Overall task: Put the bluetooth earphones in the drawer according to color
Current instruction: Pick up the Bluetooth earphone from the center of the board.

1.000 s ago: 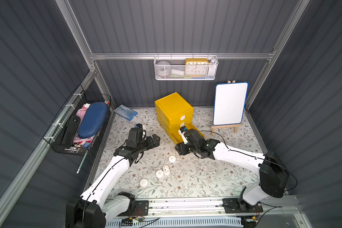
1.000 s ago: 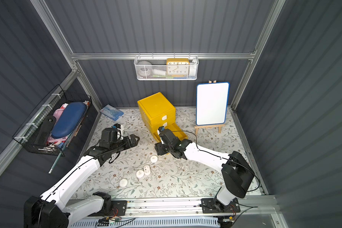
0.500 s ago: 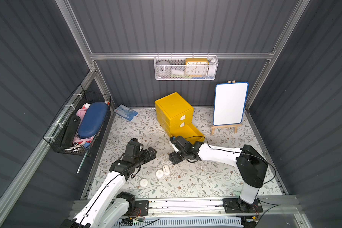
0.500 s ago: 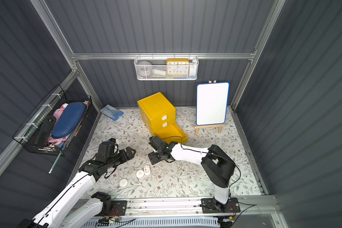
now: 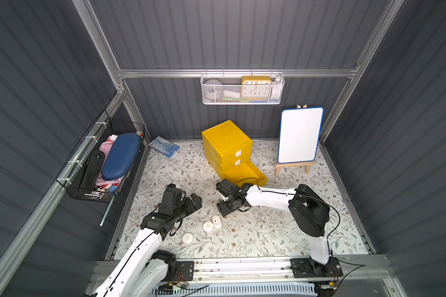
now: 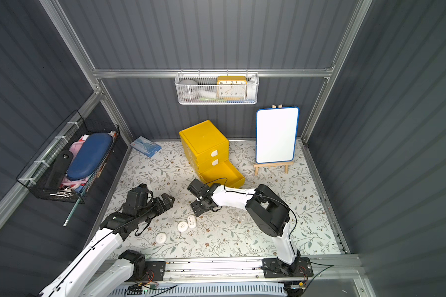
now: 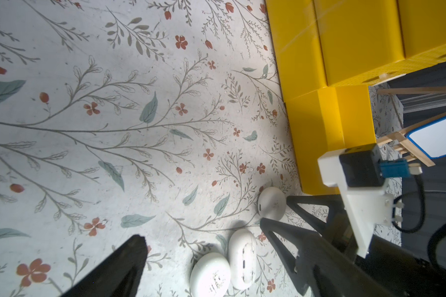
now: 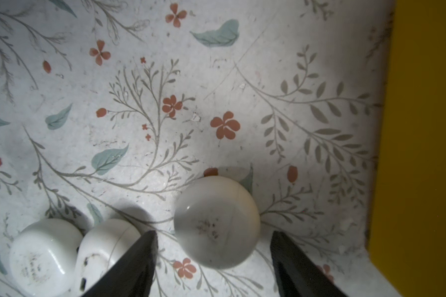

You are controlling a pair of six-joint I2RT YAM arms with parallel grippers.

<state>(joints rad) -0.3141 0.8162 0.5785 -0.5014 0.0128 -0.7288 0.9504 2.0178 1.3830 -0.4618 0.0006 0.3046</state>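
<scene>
The yellow drawer cabinet (image 5: 227, 144) stands at the back of the mat, its bottom drawer (image 5: 245, 173) pulled out. Three white earphone cases (image 5: 216, 221) (image 5: 208, 226) (image 5: 187, 237) lie in front of it. A further white case (image 8: 216, 222) lies on the mat partly between the fingertips of my right gripper (image 8: 213, 246), which is open with a gap on each side; the gripper (image 5: 225, 206) covers this case in both top views. My left gripper (image 5: 195, 201) hangs wide open left of the cases, holding nothing; both fingers show in the left wrist view.
A small whiteboard on a wooden easel (image 5: 299, 136) stands right of the cabinet. A blue packet (image 5: 164, 146) lies at the back left. A wire basket (image 5: 106, 164) with a blue case hangs on the left wall, and a white basket with a clock (image 5: 242, 88) on the back wall.
The bottom drawer has stayed out. My right gripper has moved from the cabinet front down to the mat over a white case. My left arm has drawn back toward the near side.
</scene>
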